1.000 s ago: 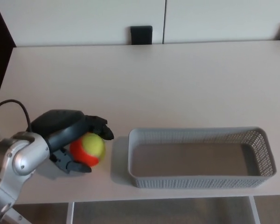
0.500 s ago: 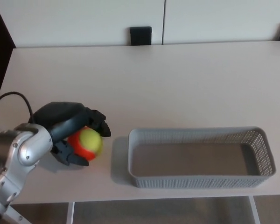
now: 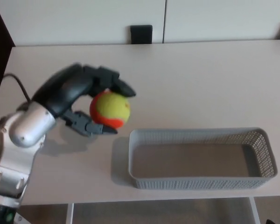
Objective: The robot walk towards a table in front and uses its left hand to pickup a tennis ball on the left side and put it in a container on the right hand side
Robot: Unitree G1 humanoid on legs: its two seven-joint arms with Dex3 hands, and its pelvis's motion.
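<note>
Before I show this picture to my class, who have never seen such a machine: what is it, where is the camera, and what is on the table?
This is a humanoid robot, seen from a camera on its own head, looking down. Its black left hand comes in from picture left. The fingers are closed around a yellow-and-orange tennis ball, apparently held above the pale table. A grey mesh container stands empty to the ball's right. The right hand is out of view.
</note>
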